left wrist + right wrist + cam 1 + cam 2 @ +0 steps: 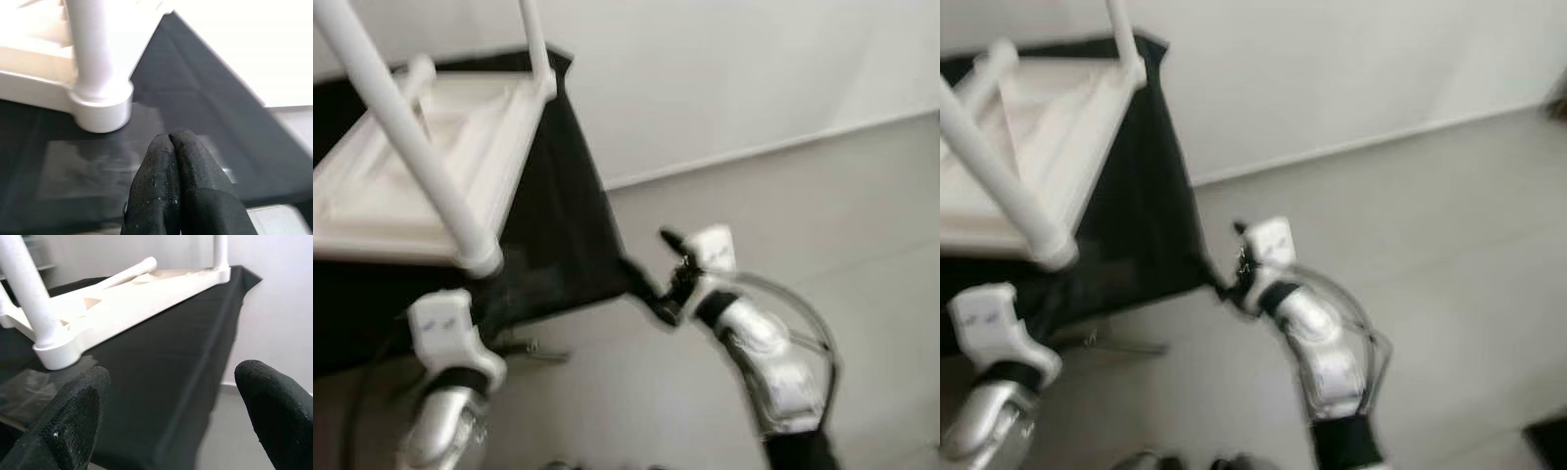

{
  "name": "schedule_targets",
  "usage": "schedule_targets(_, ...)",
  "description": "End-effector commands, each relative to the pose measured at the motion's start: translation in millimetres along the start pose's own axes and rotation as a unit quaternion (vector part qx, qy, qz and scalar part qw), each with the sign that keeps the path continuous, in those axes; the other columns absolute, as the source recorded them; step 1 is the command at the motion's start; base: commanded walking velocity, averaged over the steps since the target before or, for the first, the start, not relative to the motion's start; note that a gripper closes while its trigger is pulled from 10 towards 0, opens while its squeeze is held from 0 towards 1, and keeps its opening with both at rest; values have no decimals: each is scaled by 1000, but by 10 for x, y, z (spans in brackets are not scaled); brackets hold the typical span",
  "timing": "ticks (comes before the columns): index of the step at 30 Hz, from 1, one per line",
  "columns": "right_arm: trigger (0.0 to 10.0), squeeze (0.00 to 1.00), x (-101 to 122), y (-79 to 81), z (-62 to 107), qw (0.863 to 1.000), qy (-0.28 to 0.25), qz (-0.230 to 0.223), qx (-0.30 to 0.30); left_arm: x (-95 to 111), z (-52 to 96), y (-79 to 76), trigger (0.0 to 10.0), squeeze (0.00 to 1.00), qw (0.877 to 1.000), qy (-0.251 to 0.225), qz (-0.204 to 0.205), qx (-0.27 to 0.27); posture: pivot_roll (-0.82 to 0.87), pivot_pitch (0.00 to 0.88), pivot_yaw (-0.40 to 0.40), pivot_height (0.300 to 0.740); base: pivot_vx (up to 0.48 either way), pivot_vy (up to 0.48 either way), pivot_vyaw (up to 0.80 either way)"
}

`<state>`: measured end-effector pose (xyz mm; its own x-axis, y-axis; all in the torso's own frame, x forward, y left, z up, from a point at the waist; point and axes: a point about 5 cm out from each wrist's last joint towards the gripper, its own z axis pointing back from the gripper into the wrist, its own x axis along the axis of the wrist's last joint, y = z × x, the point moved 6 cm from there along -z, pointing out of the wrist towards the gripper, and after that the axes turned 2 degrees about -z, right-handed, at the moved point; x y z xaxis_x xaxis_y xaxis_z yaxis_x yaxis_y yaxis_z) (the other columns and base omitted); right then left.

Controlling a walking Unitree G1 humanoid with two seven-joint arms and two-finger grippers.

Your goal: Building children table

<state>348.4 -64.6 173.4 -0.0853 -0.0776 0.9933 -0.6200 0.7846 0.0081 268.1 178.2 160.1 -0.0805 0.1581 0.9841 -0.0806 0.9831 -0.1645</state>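
We are standing at a black-draped tabletop (558, 245) where the white children's table (421, 186) is lying upside down, its legs (411, 147) pointing up from the corner sockets. Our left gripper (178, 161) is hovering just beside the near corner leg with its fingers (161, 171) pressed closed on nothing. Our right gripper (171, 401) is waiting off the tabletop's right edge, its fingers spread wide and holding nothing.
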Motion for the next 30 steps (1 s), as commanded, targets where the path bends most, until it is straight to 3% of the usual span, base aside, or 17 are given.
schedule_targets(1, 10000, 0, -36, -4, 26, 1000, 4, -4, -2, -42, 19, 40, 10000, 0, 1000, 7, 0, 10, -70, 141, 2, 740, 0, -472, 0)
schedule_targets(5, 10000, 0, -52, 15, 28, 1000, 11, 5, 10, -39, 17, 103, 10000, 0, 1000, 4, 15, 27, -68, 133, 0, 740, 0, -474, 198)
schedule_targets(13, 10000, 0, -128, 61, 69, 999, 31, 25, 34, -47, -16, 52, 10000, 0, 1000, 0, 24, 20, -72, 130, 3, 740, 0, -480, 794)
schedule_targets(20, 10000, 0, -188, 39, 98, 998, 42, 36, 34, -92, -43, 33, 10000, 0, 1000, 6, 22, 13, -76, 129, 5, 740, 0, -480, 794)
schedule_targets(30, 10000, 0, -265, -46, 196, 997, 59, 46, 12, -250, 14, 119, 10000, 0, 999, 30, 13, 29, -103, 131, -11, 740, 0, -480, 794)
